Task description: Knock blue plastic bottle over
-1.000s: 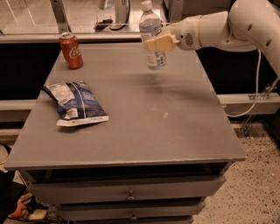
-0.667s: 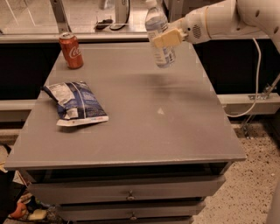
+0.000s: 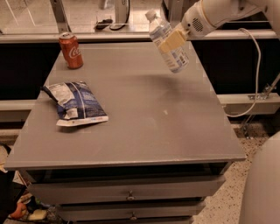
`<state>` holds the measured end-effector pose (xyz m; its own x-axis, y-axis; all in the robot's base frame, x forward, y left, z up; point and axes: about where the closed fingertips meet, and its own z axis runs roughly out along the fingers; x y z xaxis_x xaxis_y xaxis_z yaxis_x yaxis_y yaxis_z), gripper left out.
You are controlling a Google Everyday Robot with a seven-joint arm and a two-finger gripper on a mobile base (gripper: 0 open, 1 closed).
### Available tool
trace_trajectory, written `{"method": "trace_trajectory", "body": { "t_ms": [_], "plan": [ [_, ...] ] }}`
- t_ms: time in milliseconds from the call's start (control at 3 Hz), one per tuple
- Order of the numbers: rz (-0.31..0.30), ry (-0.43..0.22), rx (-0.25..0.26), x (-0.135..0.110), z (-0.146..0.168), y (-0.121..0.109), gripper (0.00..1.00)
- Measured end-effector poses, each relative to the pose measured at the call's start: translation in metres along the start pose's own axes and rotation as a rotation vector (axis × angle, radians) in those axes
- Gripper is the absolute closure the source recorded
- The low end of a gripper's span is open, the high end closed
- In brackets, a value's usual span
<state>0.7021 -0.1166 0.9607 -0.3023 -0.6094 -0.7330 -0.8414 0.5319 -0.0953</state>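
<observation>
A robot's gripper [image 3: 170,41], reaching in from the upper right on a white arm [image 3: 218,13], is clamped around the middle of the blue plastic bottle [image 3: 178,59]. The bottle tilts, cap toward the upper left, over the far right part of a grey table [image 3: 175,140], its base well clear of the surface. Well apart on the left, a red Coca-Cola can [image 3: 71,50] stands near the far corner and a crinkled snack bag [image 3: 76,104] lies flat, leaving open tabletop in front of the bottle, while the table's right edge runs close beside it, a pale cable [image 3: 258,65] hanging beyond.
</observation>
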Motion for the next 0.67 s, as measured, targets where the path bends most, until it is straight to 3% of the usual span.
{"method": "trace_trajectory", "body": {
  "t_ms": [667],
  "plan": [
    [-0.026, 0.218, -0.005, 0.026, 0.021, 0.004, 1.0]
  ]
}}
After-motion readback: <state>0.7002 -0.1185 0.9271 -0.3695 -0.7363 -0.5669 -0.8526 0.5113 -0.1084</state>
